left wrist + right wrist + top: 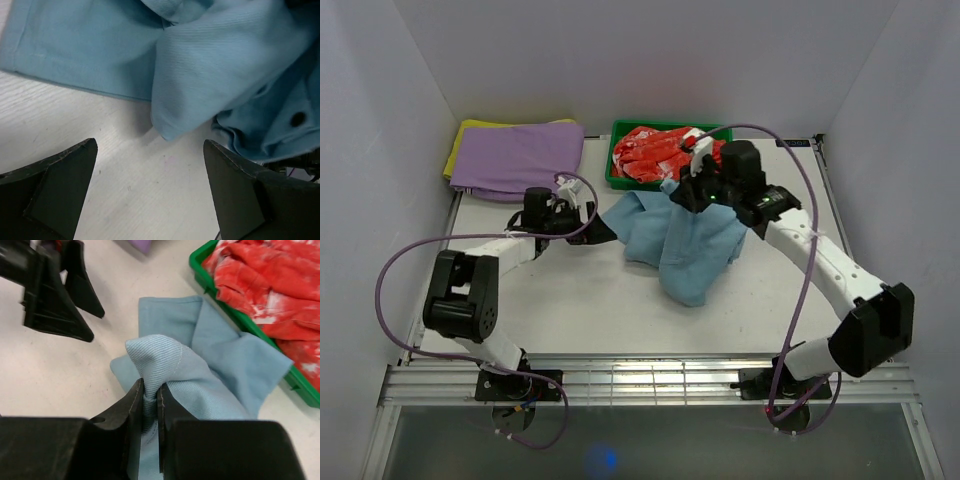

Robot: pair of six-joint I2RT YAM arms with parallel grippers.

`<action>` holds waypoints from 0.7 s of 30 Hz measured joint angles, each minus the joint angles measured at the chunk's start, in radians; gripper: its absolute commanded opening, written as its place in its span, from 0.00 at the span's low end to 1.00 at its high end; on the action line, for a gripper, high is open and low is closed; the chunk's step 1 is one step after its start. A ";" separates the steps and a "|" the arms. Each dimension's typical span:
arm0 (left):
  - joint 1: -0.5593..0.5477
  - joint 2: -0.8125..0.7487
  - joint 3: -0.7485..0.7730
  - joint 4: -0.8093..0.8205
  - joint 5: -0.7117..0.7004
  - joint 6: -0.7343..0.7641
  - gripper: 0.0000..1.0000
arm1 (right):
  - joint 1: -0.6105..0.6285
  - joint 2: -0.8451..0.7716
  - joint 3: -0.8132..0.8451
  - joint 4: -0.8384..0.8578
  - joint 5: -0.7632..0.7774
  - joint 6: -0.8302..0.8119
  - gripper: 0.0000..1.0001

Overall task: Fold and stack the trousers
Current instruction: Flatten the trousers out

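The light sky-blue trousers [685, 250] lie bunched in a heap at the middle of the table. My right gripper [686, 192] is shut on a pinched fold of the cloth at the heap's far side and holds it raised. The right wrist view shows the jaws [151, 387] closed tight on a seamed fold of the trousers [225, 360]. My left gripper [605, 232] is open and empty, low over the table at the heap's left edge. In the left wrist view its fingers [150, 145] stand wide apart just short of a corner of the trousers [210, 65].
A folded purple garment [515, 157] lies on a yellow cloth at the back left. A green tray [620, 180] at the back middle holds red-and-white patterned cloth [655, 152], close behind the right gripper. White walls enclose the table. Bare table lies in front of the heap.
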 measured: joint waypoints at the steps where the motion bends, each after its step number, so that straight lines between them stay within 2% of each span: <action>1: -0.022 0.040 0.015 0.010 -0.013 0.000 0.98 | -0.037 -0.037 -0.007 -0.011 -0.039 -0.006 0.08; 8: -0.166 0.298 0.168 0.059 -0.099 0.026 0.96 | -0.284 -0.184 -0.039 -0.145 -0.213 -0.110 0.08; 13: -0.211 0.400 0.229 0.148 -0.026 -0.001 0.86 | -0.407 -0.246 -0.048 -0.248 -0.272 -0.192 0.08; 14: -0.215 0.414 0.237 0.170 -0.004 -0.014 0.71 | -0.429 -0.253 -0.048 -0.263 -0.282 -0.205 0.08; 16: -0.228 0.436 0.252 0.207 0.033 -0.044 0.56 | -0.463 -0.257 -0.048 -0.289 -0.296 -0.223 0.08; 17: -0.237 0.444 0.260 0.224 0.050 -0.058 0.43 | -0.479 -0.257 -0.047 -0.301 -0.299 -0.234 0.08; 18: -0.245 0.451 0.267 0.238 0.065 -0.075 0.34 | -0.491 -0.257 -0.047 -0.314 -0.301 -0.243 0.08; 19: -0.249 0.454 0.272 0.251 0.079 -0.089 0.23 | -0.502 -0.257 -0.045 -0.328 -0.301 -0.256 0.08; 20: -0.253 0.455 0.275 0.259 0.092 -0.102 0.05 | -0.513 -0.257 -0.040 -0.344 -0.299 -0.269 0.08; 21: -0.255 0.455 0.275 0.266 0.107 -0.113 0.00 | -0.523 -0.257 -0.032 -0.360 -0.297 -0.285 0.08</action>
